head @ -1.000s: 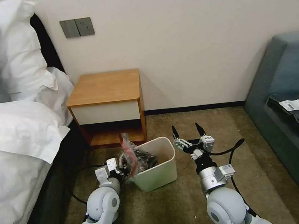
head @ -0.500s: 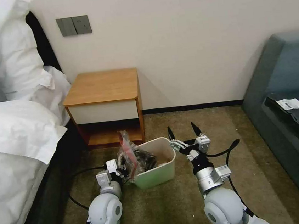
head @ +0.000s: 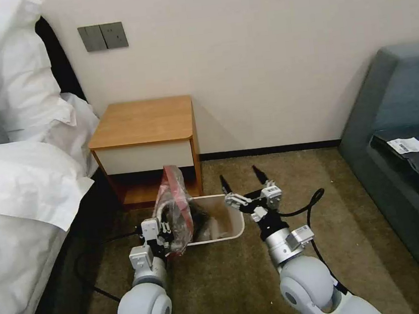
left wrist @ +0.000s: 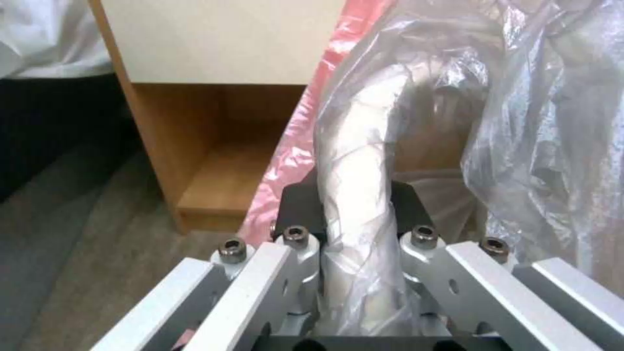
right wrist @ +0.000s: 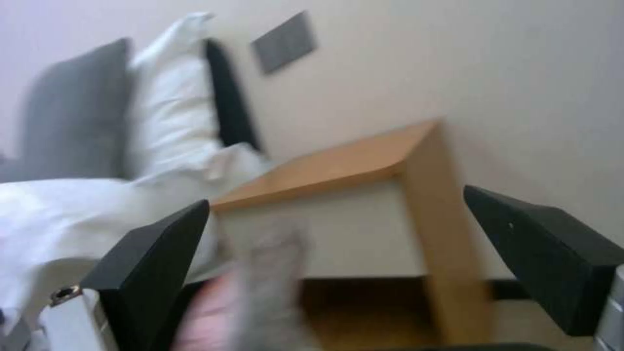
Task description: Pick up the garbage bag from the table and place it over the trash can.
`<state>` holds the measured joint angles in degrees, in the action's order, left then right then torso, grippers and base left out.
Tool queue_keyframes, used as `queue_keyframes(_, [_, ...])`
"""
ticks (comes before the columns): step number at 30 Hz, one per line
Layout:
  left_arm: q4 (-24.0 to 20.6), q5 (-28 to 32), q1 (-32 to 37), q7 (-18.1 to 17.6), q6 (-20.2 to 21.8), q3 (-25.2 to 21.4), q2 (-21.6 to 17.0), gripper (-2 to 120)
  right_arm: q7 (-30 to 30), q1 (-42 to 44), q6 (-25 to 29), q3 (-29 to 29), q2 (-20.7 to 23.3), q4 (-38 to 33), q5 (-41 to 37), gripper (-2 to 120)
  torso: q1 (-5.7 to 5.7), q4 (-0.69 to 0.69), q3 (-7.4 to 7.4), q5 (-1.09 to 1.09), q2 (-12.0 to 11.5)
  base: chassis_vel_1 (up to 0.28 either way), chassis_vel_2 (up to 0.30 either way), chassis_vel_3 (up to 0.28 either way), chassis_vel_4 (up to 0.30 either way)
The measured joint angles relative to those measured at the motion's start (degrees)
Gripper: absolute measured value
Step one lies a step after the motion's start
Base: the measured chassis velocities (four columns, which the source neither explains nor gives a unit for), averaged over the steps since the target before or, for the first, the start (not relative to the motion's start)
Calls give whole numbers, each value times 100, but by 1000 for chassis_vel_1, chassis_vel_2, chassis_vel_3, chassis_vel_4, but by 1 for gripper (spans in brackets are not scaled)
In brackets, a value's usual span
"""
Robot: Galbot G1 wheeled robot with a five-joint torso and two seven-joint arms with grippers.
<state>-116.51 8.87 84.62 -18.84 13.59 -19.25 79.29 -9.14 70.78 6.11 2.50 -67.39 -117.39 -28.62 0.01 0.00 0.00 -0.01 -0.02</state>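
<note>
So the left hand point(head: 165, 230) has its fingers pinched tight on the garbage bag point(head: 174, 208), holding it up over the trash can point(head: 219, 219) rim near the worktop point(head: 143, 121), while the right hand point(head: 242, 180) hovers wide open, holding nothing, just beside the can.

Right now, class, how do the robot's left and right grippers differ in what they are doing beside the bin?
The left gripper has its fingers shut on the garbage bag; the right gripper has its fingers spread open, holding nothing. The left gripper is at the trash can's left side, under the bag; the right gripper is at the can's right rim, pointing towards the wall. Both sit well above the carpet.
</note>
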Motion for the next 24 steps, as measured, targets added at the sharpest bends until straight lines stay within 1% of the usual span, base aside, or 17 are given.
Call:
queue_keyframes(1, [25, -189, 3, -3, -81, 7, 44, 11, 98, -108, -112, 136, 14, -17, -105, 100, 0, -1, 0, 0, 0, 0, 0, 0, 0])
queue_keyframes(2, [25, -189, 3, -3, -81, 7, 44, 11, 98, -108, -112, 136, 14, -17, -105, 100, 0, -1, 0, 0, 0, 0, 0, 0, 0])
queue_keyframes(4, [122, -532, 7, -5, -304, -1, 83, 11, 323, -287, -352, 314, 80, -23, -348, 100, 0, 0, 0, 1, 0, 0, 0, 0, 0])
queue_keyframes(5, [150, -594, 14, -6, -398, -7, 88, 11, 439, -365, -526, 393, 124, -27, -551, 100, 0, 0, 0, 0, 1, 0, 0, 0, 0])
queue_keyframes(6, [150, -594, 14, -6, -398, -7, 88, 11, 439, -365, -526, 393, 124, -27, -551, 100, 0, 0, 0, 0, 1, 0, 0, 0, 0])
queue_keyframes(7, [170, -614, 35, -20, -546, -15, 89, 11, 553, -478, -749, 508, 179, -10, -799, 100, 0, 0, 0, 0, 1, 0, 0, 0, 0])
queue_keyframes(8, [173, -603, 51, -27, -622, -18, 91, 11, 595, -552, -821, 571, 195, 57, -886, 100, -1, 0, 0, 0, 1, 0, 0, 0, 0])
queue_keyframes(13, [192, -635, 82, -26, -747, -27, 120, 11, 647, -774, -888, 759, 102, 357, -1004, 100, 0, 0, 0, 1, 1, 0, 0, 0, 0])
queue_keyframes(18, [222, -713, 81, -25, -820, 13, 167, 11, 625, -941, -897, 840, -56, 573, -890, 100, -1, 0, 0, 1, 1, 0, 0, 0, 0])
queue_keyframes(24, [286, -876, 122, -26, -947, 65, 194, 11, 552, -1088, -884, 909, -75, 693, -853, 100, -1, 0, 0, 1, 2, 0, 0, 0, 0])
